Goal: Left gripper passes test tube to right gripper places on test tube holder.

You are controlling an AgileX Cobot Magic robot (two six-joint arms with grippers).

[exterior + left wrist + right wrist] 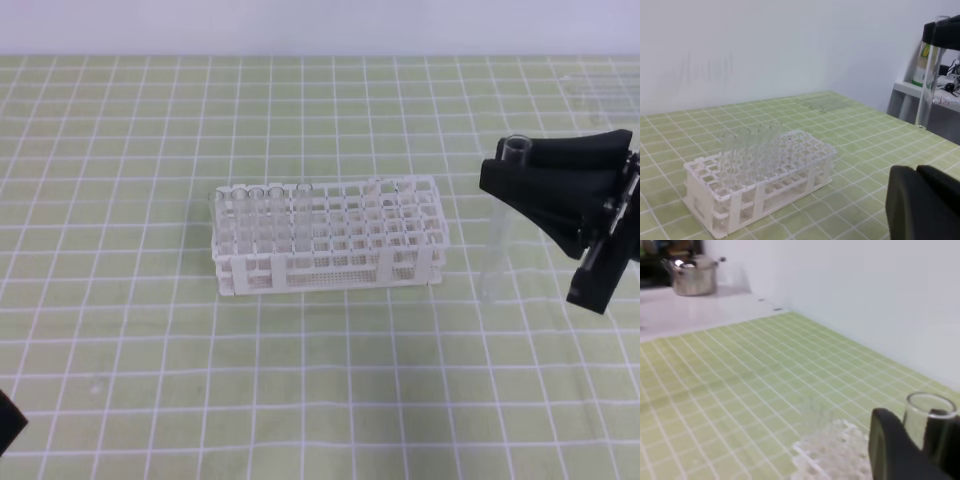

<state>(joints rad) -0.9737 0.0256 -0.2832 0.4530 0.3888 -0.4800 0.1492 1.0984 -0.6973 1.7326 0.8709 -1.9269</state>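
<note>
The right gripper point(522, 165) sits at about three o'clock of the test tube holder point(330, 250) in the exterior high view, its black fingers narrowed onto the test tube point(497, 225) just under the flared rim. The tube hangs upright below the fingers, its rounded bottom close to or above the green gridded mat point(120, 380) – which of the two cannot be told – and clear of the rack's right end. In the right wrist view the open rim point(930, 405) stands between the two fingers point(890, 445).

The left gripper point(922, 205) is drawn back toward seven o'clock, only a corner of it showing in the exterior high view; its fingers are pressed together with nothing between them.

The handover looks done, and placing remains. Several other tubes point(262, 200) already stand in the holder's far left holes, at about ten o'clock of its middle.

The tube is probably light, stiff, smooth-walled and breakable, so a firm squeeze risks cracking it and a loose one lets it slide. The hold just below the rim seems sound – the flare may act as a stop, and the long free end can enter a square hole
</note>
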